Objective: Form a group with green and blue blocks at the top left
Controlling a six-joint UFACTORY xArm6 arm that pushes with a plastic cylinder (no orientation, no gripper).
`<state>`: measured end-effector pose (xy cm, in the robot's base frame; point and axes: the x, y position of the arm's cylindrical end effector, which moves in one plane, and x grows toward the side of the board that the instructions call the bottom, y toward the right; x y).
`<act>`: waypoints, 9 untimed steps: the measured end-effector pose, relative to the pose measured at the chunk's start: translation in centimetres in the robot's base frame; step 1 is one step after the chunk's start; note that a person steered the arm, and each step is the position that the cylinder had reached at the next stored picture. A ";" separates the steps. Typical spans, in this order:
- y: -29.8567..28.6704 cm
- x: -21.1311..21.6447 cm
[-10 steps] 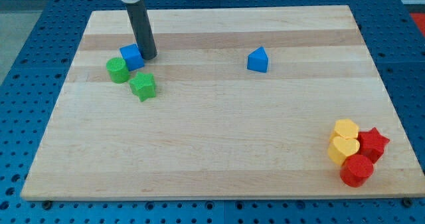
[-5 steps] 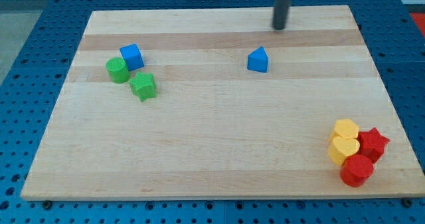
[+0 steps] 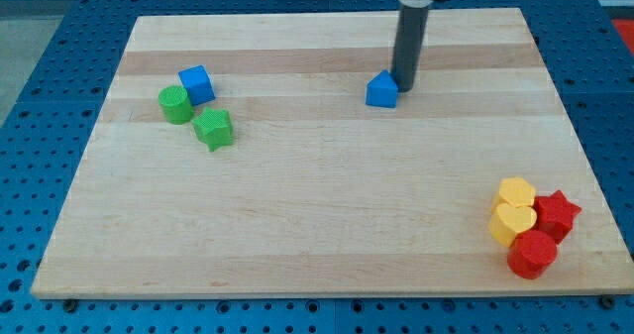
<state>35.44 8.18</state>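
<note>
A blue cube (image 3: 196, 83), a green cylinder (image 3: 175, 105) and a green star-shaped block (image 3: 213, 129) sit close together at the board's upper left. A blue wedge-shaped block (image 3: 381, 90) sits alone near the top centre. My tip (image 3: 405, 86) is down on the board, right against the wedge's right side.
At the lower right corner is a cluster of a yellow block (image 3: 516, 193), a yellow heart (image 3: 512, 223), a red star (image 3: 557, 214) and a red cylinder (image 3: 533, 254). The wooden board (image 3: 317, 245) lies on a blue perforated table.
My tip left the blue cube at the upper left, crossed along the top and came in beside the blue wedge's right side. The wedge has shifted slightly left.
</note>
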 end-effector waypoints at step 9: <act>-13.6 9.7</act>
<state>45.18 -5.42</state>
